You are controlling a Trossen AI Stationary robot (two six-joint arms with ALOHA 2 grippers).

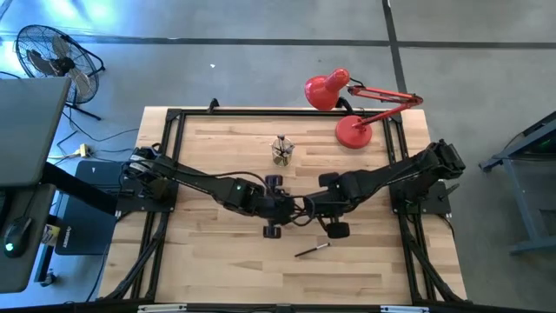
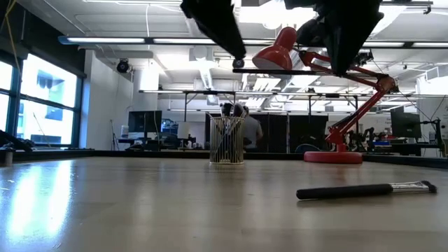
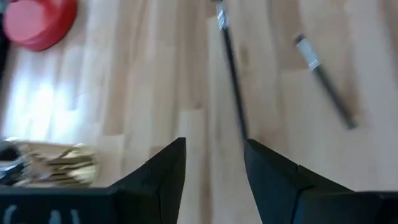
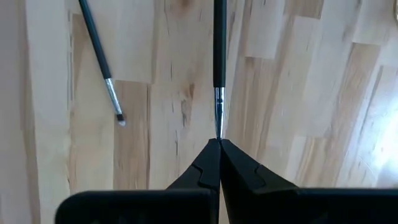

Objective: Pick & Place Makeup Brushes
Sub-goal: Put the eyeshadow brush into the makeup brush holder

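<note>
One slim dark brush (image 4: 219,50), pinched.

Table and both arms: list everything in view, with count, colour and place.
held makeup brush: one, black with a silver ferrule, above mid-table.
loose makeup brush: one, dark with a silver ferrule, flat on the wood, across the grippers from the cup.
cup: one, gold-coloured wire, brushes standing in it, behind the grippers.
desk lamp: one, red, right rear of the table.
table: one, light wood.
floor fan: one, dark, on the floor past the left rear corner.
left gripper: open, mid-table, facing the held brush.
right gripper: shut on the held brush's end.
</note>
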